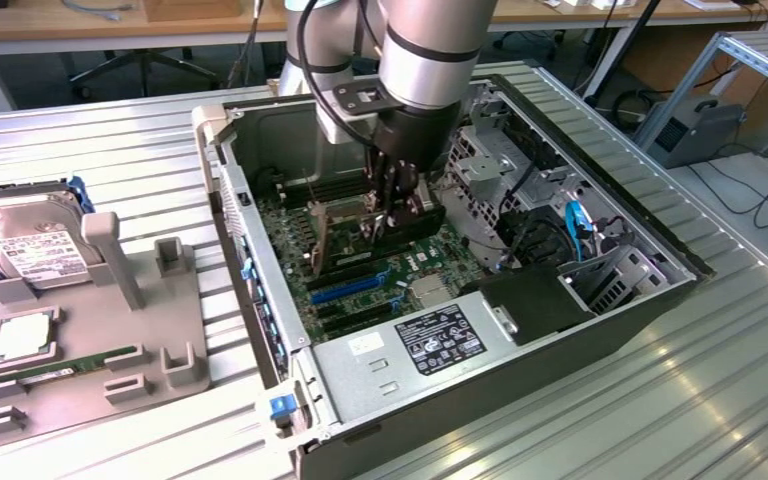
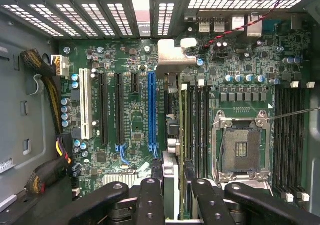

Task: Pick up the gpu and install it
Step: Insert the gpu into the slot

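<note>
Exterior view: at mid-frame your gripper (image 1: 387, 222) sits inside the open computer case (image 1: 243, 200), partly closed on the gpu (image 1: 337, 236), which it holds on edge just above the motherboard (image 1: 357, 292). Wrist view: the gpu (image 2: 170, 160) runs edge-on between the black fingers (image 2: 150, 197), just beside the blue slot (image 2: 151, 110).

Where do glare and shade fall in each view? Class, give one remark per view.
Exterior view: glare streaks on the ribbed table; the case interior beneath the arm is shaded. Wrist view: the gpu bracket gleams pale, the motherboard is evenly lit, the gripper looks dark.
</note>
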